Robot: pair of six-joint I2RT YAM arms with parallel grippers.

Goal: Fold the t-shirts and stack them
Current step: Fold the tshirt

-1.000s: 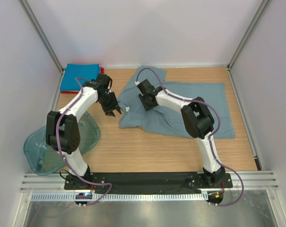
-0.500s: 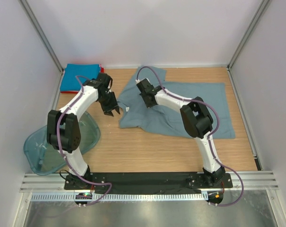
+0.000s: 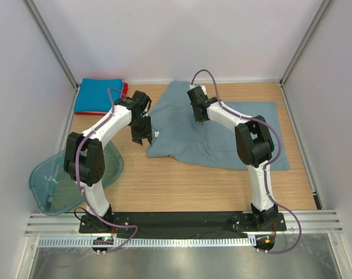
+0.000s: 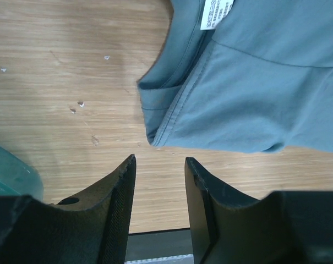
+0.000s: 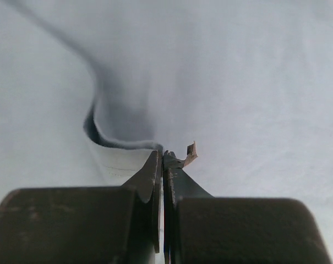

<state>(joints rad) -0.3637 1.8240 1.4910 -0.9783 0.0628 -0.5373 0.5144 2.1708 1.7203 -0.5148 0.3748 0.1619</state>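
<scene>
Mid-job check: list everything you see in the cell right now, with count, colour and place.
grey-blue t-shirt: one, dusty grey-blue, spread unfolded over the middle and right of the table
neck label: one, white, inside that shirt's collar at its left end
blue t-shirt: one, bright blue, folded, far left corner
red t-shirt: one, red, under the blue one, only an edge showing
tub: one, translucent teal, near left, beside the left arm
table: one, light wood
left end effector: one, black, open, over bare wood beside the collar
right end effector: one, black, shut on a raised fold of the grey-blue t-shirt
</scene>
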